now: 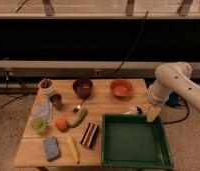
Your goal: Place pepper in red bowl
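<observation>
The pepper (78,118), slim, green and slightly curved, lies on the wooden table (105,105) left of centre, next to a round orange fruit (62,124). The red bowl (121,88), bright orange-red, sits at the table's back, right of centre, and looks bare inside. My gripper (144,111) hangs from the white arm (173,85) at the right, over the far right rim of the green tray (135,159). It is open with nothing in it, far from the pepper and a little in front and to the right of the red bowl.
A maroon bowl (83,87) stands left of the red one, a spoon (79,106) in front of it. At the left are a white cup (46,85), metal cup (56,101), blue cloth (43,110) and green item (39,124). In front lie a sponge (51,148), corn-like item (73,149) and striped packet (89,135).
</observation>
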`<action>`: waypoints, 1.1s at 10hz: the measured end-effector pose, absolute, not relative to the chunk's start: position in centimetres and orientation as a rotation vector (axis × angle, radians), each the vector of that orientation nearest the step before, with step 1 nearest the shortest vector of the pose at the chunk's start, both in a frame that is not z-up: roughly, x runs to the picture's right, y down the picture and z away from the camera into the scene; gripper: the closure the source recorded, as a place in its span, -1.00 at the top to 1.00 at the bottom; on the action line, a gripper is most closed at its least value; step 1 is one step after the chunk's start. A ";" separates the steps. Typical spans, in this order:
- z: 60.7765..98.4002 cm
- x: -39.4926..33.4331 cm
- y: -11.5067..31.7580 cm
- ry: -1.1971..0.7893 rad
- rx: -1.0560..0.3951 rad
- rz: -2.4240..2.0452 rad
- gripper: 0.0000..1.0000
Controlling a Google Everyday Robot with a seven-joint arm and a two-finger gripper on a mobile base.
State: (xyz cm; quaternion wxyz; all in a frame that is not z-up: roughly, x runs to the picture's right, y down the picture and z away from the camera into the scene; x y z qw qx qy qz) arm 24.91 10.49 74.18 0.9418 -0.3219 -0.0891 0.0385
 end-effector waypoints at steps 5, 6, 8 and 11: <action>76.0 21.6 11.1 -0.318 -0.643 0.177 0.60; 75.0 20.6 12.4 -0.336 -0.624 0.174 0.60; 72.7 19.6 15.5 -0.361 -0.592 0.175 0.60; 68.9 17.5 21.0 -0.429 -0.549 0.201 0.60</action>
